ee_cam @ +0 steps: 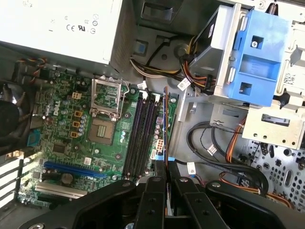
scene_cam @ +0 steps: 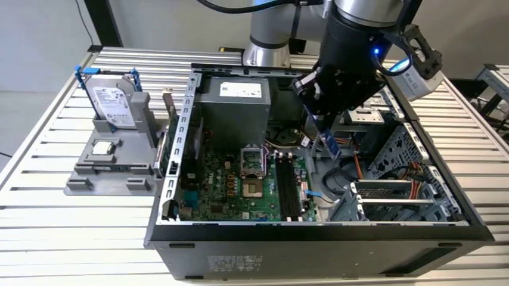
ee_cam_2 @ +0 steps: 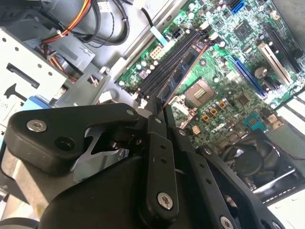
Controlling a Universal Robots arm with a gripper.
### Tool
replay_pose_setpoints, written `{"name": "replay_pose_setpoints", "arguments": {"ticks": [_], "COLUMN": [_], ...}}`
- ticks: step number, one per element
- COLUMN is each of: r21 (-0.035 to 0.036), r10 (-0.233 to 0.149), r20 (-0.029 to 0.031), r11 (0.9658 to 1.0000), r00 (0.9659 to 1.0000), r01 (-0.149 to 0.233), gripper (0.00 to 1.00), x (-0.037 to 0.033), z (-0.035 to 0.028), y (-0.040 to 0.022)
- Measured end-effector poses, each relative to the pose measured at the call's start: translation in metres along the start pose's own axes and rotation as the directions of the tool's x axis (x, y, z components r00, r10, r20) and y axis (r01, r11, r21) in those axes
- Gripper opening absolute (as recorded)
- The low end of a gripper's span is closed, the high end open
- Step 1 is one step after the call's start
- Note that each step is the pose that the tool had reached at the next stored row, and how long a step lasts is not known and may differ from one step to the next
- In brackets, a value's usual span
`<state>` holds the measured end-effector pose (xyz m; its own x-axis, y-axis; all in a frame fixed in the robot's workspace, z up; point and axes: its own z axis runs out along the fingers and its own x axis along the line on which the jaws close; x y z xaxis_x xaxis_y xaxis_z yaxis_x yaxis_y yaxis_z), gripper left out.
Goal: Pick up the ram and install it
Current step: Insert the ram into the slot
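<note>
Well away from the jaws, toward the exterior view's left, the hard drive (scene_cam: 112, 102) stands in a grey holder (scene_cam: 111, 170) outside the open computer case (scene_cam: 318, 238). Closer in, the motherboard (scene_cam: 238, 185) lies below the jaws, with its memory slots (scene_cam: 288, 186) beneath and a little ahead of the tips. The gripper (scene_cam: 322, 132) hangs over the board, its jaws clamped on the flat faces of the ram (scene_cam: 328, 146). The ram juts past the tips edge-on, parallel to the slots. It looks light, thin and stiff (and probably brittle along its contact edge), so a hold on the faces, clear of that edge, seems sound.
</note>
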<state>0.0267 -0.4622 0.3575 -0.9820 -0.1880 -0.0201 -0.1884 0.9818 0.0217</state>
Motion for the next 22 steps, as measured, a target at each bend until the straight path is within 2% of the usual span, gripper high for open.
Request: {"name": "replay_pose_setpoints", "arguments": {"ticks": [5,9,13,16,22], "r21": [0.0001,0.0001,0.0007,0.0015,0.0021], "r10": [0.000,0.004,0.044,0.077,0.113], "r20": [0.0001,0.0003,0.0013,0.0020,0.0029], "r11": [1.0000,1.0000,0.9990,0.9971,0.9936], "r00": [1.0000,1.0000,0.9990,0.9971,0.9936], "r01": [0.000,-0.004,-0.044,-0.077,-0.113], "gripper": [0.00,0.00,0.00,0.00,0.00], "x": [0.0000,0.0001,0.0002,0.0003,0.0004], "z": [0.0008,0.0041,0.0102,0.0141,0.0207], "y": [0.0000,-0.0001,-0.0002,-0.0003,-0.0004]}}
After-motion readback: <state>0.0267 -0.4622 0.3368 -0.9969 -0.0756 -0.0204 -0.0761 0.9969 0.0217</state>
